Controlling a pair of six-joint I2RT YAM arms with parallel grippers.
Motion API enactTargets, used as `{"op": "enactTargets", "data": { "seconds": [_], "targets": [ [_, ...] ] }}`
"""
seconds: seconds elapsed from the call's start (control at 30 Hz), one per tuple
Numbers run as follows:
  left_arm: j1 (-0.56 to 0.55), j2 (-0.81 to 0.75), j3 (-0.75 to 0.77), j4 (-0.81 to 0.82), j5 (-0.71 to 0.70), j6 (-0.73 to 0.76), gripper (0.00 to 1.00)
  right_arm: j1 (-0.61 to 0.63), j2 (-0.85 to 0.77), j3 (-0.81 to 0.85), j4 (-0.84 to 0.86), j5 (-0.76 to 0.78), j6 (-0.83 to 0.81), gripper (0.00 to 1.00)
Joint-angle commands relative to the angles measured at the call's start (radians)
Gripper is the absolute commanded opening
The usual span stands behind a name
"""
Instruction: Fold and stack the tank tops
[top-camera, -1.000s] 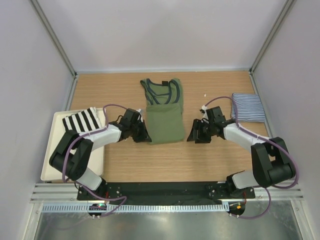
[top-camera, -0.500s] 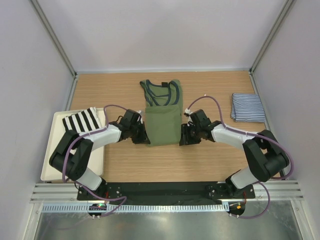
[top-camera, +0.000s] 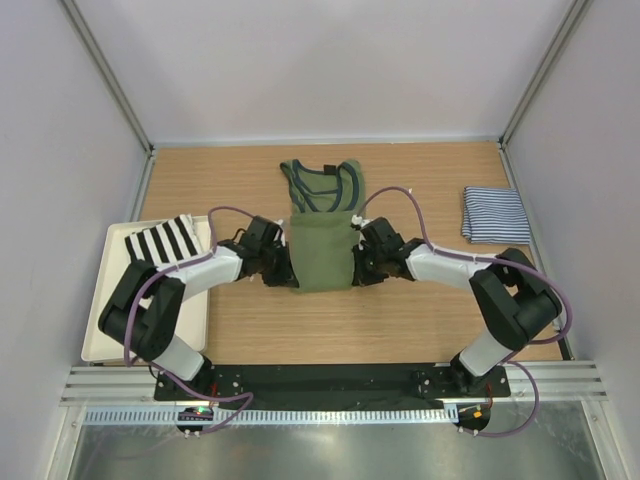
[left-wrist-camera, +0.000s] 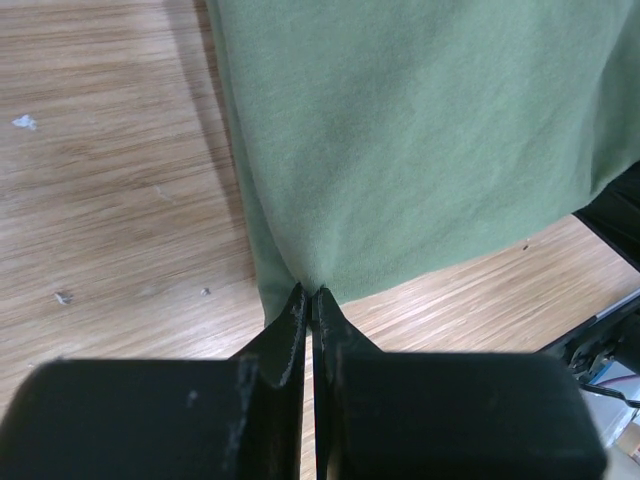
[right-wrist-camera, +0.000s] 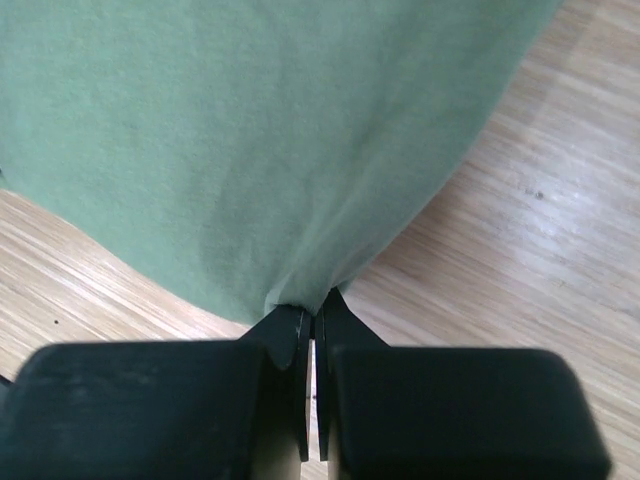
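The olive green tank top (top-camera: 322, 240) lies flat in the middle of the table, straps and navy trim at its far end. My left gripper (top-camera: 289, 272) is shut on its near left corner, and the left wrist view shows the green cloth (left-wrist-camera: 420, 140) pinched at the tips of the left gripper (left-wrist-camera: 309, 296). My right gripper (top-camera: 357, 268) is shut on the near right corner, where the cloth (right-wrist-camera: 250, 130) puckers into the closed right gripper (right-wrist-camera: 315, 311). The thin-striped navy-and-white tank top (top-camera: 495, 214) lies folded at the right side of the table.
A white tray (top-camera: 105, 335) sits at the left edge and holds a cloth with broad black-and-white stripes (top-camera: 163, 240). Grey walls enclose the wooden table (top-camera: 400, 320) on three sides. Both arms reach in low from the near edge.
My right gripper has travelled left from just beside the green top to its right corner and shut on it. The left gripper has stayed shut on the left corner.
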Motion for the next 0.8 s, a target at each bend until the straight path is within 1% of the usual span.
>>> {"op": "enactTargets", "data": {
  "seconds": [0.0,0.2,0.27,0.43,0.5,0.53,0.57,0.67,0.73,0.77],
  "targets": [
    [0.008,-0.033,0.030,-0.048,0.003,0.033,0.00,0.003,-0.073,-0.034,-0.022,0.025,0.020,0.01],
    [0.009,-0.066,-0.008,-0.057,0.003,0.029,0.00,0.004,-0.153,-0.065,-0.198,0.065,0.043,0.01],
    [0.009,-0.071,-0.048,-0.039,0.009,0.008,0.00,0.006,-0.173,-0.088,-0.227,0.022,0.104,0.01],
    [-0.006,-0.120,-0.099,-0.022,0.046,-0.016,0.02,0.009,-0.254,-0.120,-0.231,-0.015,0.115,0.01],
    [-0.029,-0.166,-0.114,-0.022,0.049,-0.029,0.16,0.009,-0.274,-0.136,-0.234,-0.035,0.115,0.02],
    [-0.037,-0.184,-0.131,-0.020,0.043,-0.037,0.27,0.010,-0.286,-0.140,-0.235,-0.049,0.116,0.04],
    [-0.041,-0.201,-0.142,-0.014,0.038,-0.043,0.32,0.010,-0.293,-0.149,-0.232,-0.053,0.116,0.06],
    [-0.049,-0.256,-0.177,0.001,0.024,-0.054,0.45,0.012,-0.305,-0.160,-0.225,-0.064,0.121,0.11],
    [-0.049,-0.267,-0.192,0.012,0.026,-0.051,0.48,0.013,-0.310,-0.166,-0.215,-0.064,0.122,0.14],
    [-0.049,-0.264,-0.195,0.030,0.040,-0.049,0.48,0.013,-0.316,-0.171,-0.212,-0.067,0.122,0.18]
  ]
}}
